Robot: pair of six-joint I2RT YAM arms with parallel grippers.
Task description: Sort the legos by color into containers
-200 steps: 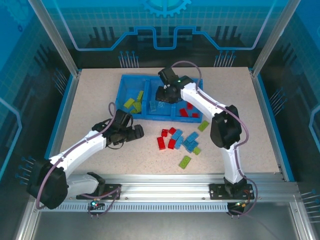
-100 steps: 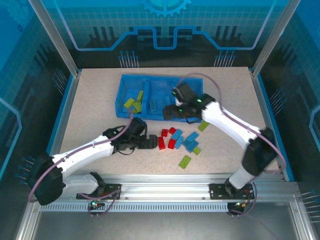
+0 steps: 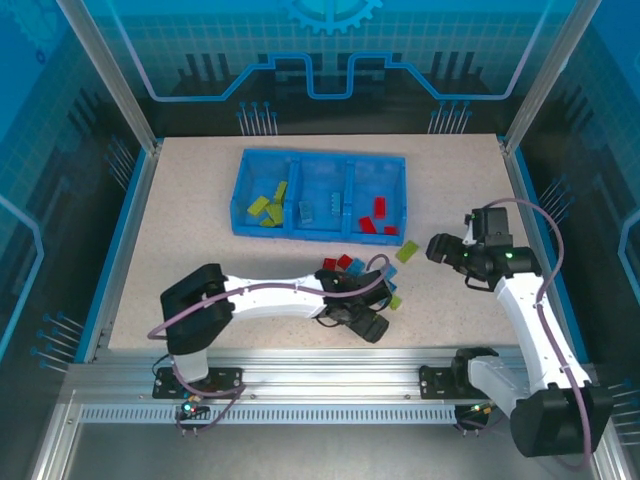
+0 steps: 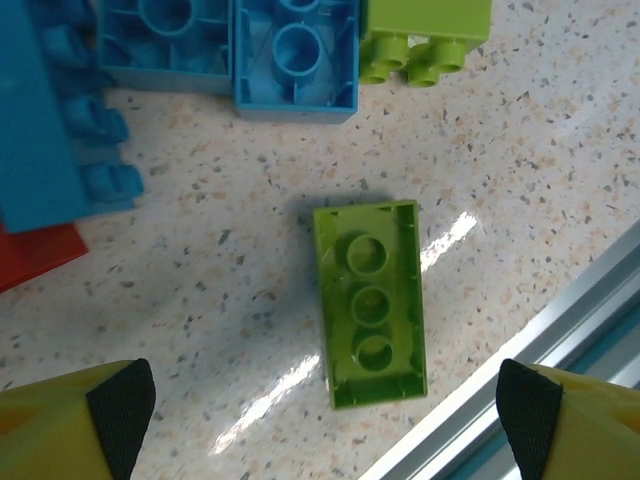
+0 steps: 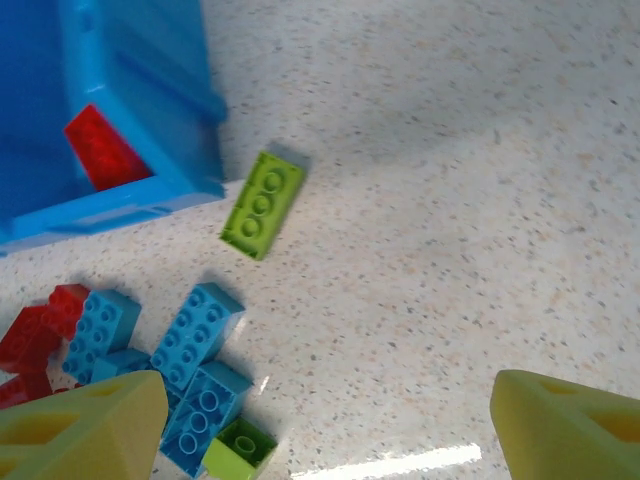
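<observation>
The blue tray (image 3: 242, 190) stands at the back; its left compartment holds yellow-green legos (image 3: 265, 208), the middle light blue ones (image 3: 307, 209), the right red ones (image 3: 375, 218). Loose red and blue legos (image 3: 352, 270) lie in a pile in front of it. My left gripper (image 3: 371, 325) hangs open over an upside-down green lego (image 4: 370, 300) near the table's front rail, both fingers apart from it. My right gripper (image 3: 438, 248) is open and empty over bare table, right of another green lego (image 5: 262, 203) beside the tray corner (image 5: 150, 190).
Blue legos (image 4: 295, 55) and a small green one (image 4: 425, 40) lie just beyond the left gripper. The aluminium front rail (image 4: 520, 340) runs close to the green lego. Blue legos (image 5: 195, 340) and a green one (image 5: 238, 450) lie left of the right gripper.
The left arm swung right along the front of the pile to the green lego by the rail. The right arm pulled back from the tray to the table's right side.
</observation>
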